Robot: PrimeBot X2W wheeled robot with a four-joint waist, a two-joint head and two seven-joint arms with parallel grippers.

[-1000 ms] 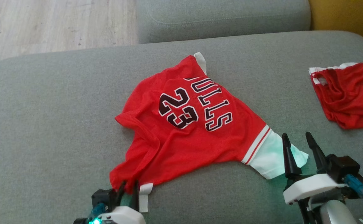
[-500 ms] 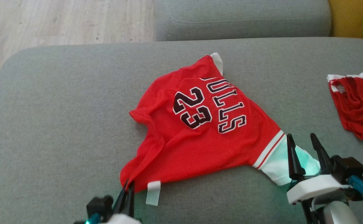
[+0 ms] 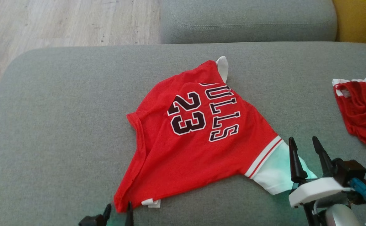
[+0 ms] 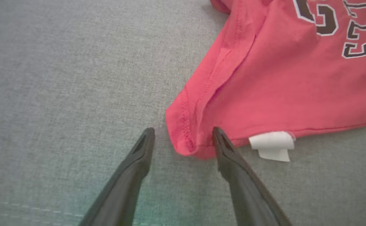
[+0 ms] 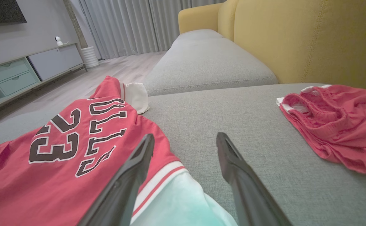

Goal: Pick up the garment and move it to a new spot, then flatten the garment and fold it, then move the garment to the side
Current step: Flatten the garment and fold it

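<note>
The garment (image 3: 195,150) is a red jersey with "23" and dark lettering, spread rumpled on the grey sofa cushion (image 3: 60,125), a white sleeve at its near right. My left gripper (image 3: 118,208) is open at the bottom edge. In the left wrist view, the jersey's (image 4: 280,84) near hem corner lies between the spread fingers of the left gripper (image 4: 183,135), beside a white label (image 4: 272,146). My right gripper (image 3: 303,141) is open above the white sleeve. In the right wrist view, the right gripper (image 5: 186,138) has one finger over the jersey's (image 5: 60,175) striped cuff.
Red shorts (image 3: 361,110) lie bunched at the cushion's right edge, also seen as red shorts (image 5: 333,125) in the right wrist view. A second grey cushion (image 3: 248,18) sits behind, a yellow backrest (image 5: 311,40) at the right, and wooden floor (image 3: 60,22) beyond the left edge.
My left gripper shut on the jersey's near hem corner, drew it toward the near edge, then opened. The label has folded over beside the hem. The head camera has shifted; the right gripper stayed open.
</note>
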